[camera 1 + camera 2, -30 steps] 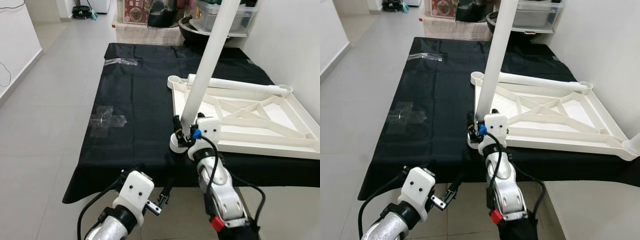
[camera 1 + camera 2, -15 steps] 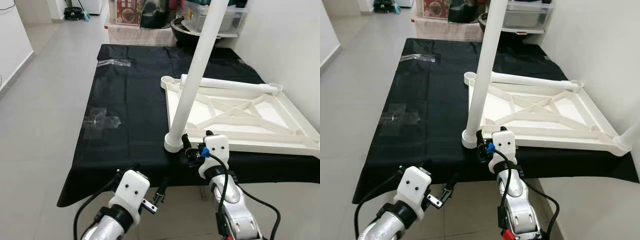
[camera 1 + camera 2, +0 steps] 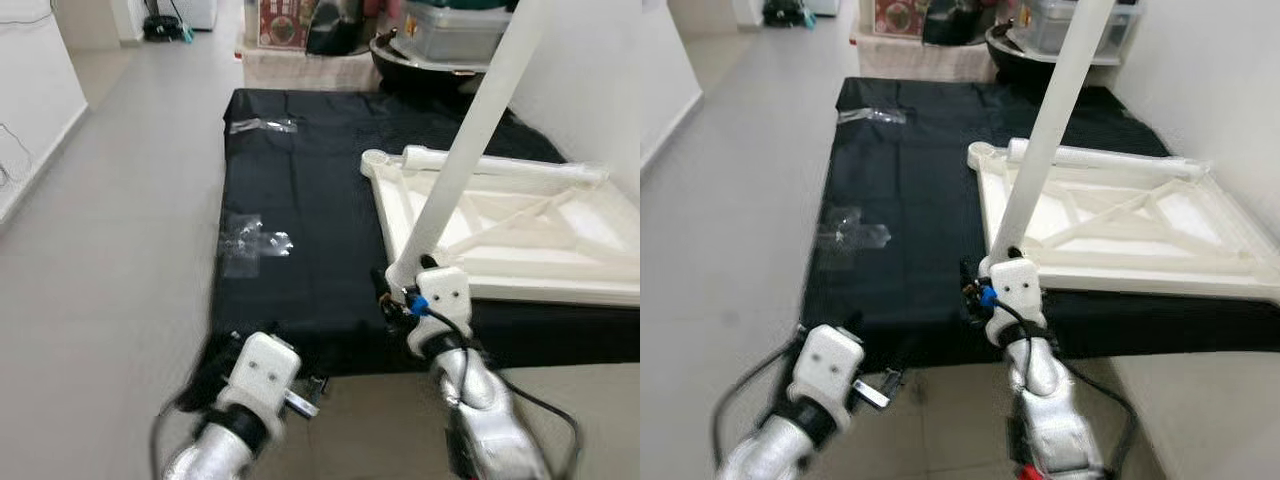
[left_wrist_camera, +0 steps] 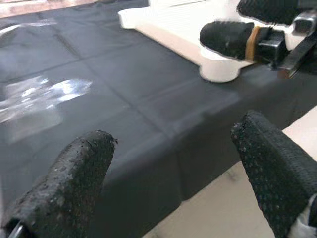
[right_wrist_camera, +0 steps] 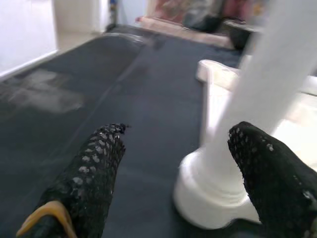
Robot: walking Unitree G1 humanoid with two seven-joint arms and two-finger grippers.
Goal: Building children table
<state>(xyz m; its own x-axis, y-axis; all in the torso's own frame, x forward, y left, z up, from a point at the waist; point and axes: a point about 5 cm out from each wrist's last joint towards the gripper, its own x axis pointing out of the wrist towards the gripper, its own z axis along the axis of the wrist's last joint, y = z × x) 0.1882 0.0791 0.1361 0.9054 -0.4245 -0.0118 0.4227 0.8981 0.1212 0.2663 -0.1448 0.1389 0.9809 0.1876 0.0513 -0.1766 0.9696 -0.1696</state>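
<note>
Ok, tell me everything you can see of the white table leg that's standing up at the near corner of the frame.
The standing leg is a long, smooth white tube, plastic by the look, leaning away from the robot and to its right, its top cut off by the picture's edge. Its foot sits in a round socket at the near corner of the upturned white tabletop, which lies on the black cloth. The right hand is open just before the socket, its fingers apart and not gripping the tube.
</note>
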